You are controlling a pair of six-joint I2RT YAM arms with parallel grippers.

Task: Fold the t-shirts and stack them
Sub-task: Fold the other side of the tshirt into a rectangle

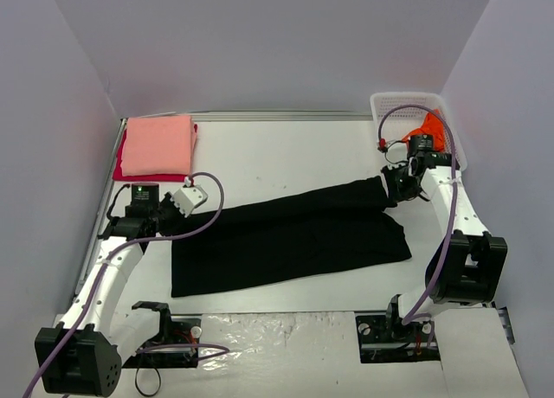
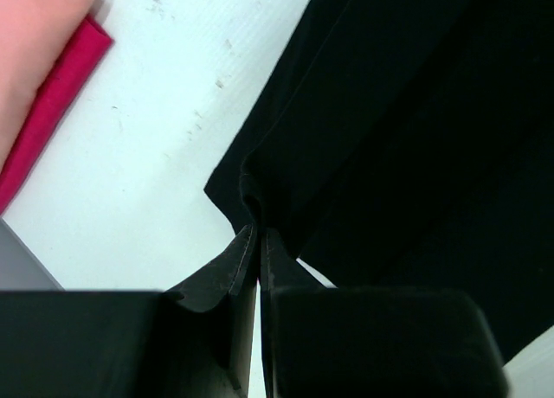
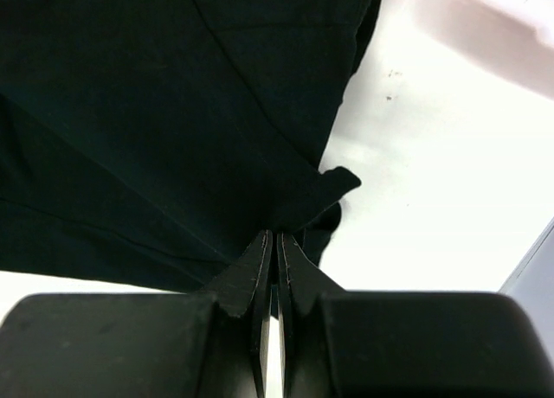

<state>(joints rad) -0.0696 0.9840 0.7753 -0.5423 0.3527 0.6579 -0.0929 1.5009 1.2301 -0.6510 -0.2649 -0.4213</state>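
The large black t-shirt [image 1: 286,238] lies across the middle of the table, its far half folded over into a long band. My left gripper [image 1: 170,215] is shut on the band's left corner [image 2: 251,195]. My right gripper [image 1: 391,190] is shut on the band's right corner [image 3: 303,208]. A folded salmon-pink t-shirt [image 1: 157,144] rests on a folded red t-shirt [image 1: 122,167] at the back left. The bright orange t-shirt [image 1: 435,128] sits in the white basket [image 1: 407,101] at the back right.
Grey walls close in the table on three sides. The basket stands against the right wall just behind my right arm. A purple cable loops over each arm. Crinkled white sheeting [image 1: 286,329] covers the near edge between the arm bases.
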